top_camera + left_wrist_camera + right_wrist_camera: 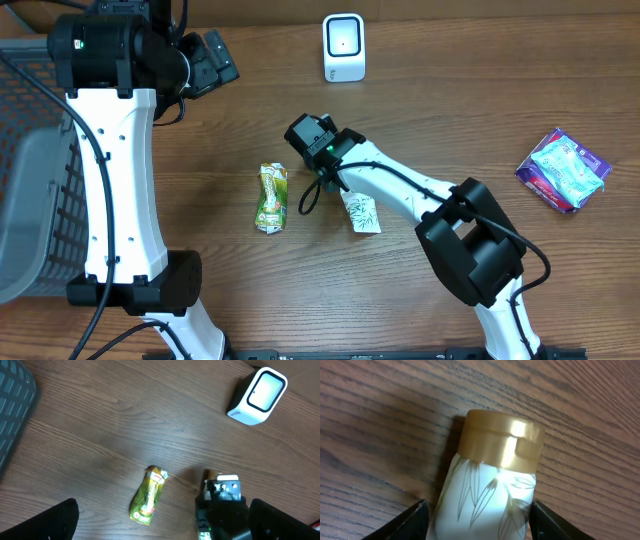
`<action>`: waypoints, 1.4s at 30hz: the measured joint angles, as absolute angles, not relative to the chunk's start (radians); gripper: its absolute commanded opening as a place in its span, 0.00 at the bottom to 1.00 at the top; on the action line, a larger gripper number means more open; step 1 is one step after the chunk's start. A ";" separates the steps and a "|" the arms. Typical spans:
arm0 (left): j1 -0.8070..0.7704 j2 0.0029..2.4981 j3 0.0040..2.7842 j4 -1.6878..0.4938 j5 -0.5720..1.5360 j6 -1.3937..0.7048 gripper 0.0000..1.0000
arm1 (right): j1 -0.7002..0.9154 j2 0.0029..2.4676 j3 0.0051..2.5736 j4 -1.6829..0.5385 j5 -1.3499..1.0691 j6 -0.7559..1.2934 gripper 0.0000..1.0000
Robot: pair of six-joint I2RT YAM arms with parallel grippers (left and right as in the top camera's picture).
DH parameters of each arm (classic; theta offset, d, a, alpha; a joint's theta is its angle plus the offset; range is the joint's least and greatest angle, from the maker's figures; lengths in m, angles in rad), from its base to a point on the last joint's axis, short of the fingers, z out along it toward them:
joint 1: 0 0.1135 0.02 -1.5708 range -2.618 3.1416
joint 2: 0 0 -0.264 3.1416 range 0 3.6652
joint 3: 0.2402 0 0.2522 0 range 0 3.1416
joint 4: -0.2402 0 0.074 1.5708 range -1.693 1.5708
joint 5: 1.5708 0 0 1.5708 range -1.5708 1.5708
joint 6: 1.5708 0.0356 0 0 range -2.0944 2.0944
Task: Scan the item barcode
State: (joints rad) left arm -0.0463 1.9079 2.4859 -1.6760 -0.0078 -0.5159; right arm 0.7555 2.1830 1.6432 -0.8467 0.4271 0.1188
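Right gripper (477, 520) straddles the white bottle (492, 485) lying mid-table, its fingers close at both sides. Whether they squeeze it, I cannot tell. Left gripper (170, 521) is spread wide and empty.

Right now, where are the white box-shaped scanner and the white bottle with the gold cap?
White box-shaped scanner (344, 46), overhead view, front face.
White bottle with the gold cap (485, 495), right wrist view, leaf-printed body.
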 measured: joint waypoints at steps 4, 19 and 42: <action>-0.046 1.908 2.486 -1.676 -0.008 -0.516 1.00 | 0.772 2.194 1.643 -0.846 0.461 0.119 0.64; -0.046 1.908 2.486 -1.676 -0.008 -0.516 0.99 | 0.788 2.236 1.650 -0.944 0.648 0.238 0.04; -0.046 1.908 2.486 -1.676 -0.008 -0.516 0.99 | 0.483 2.040 1.589 -0.760 -0.595 0.152 0.04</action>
State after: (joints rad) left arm -0.0463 1.9079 2.4859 -1.6764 -0.0078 -0.5159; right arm 0.4831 2.0399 1.5894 -0.7597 -0.5945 0.1524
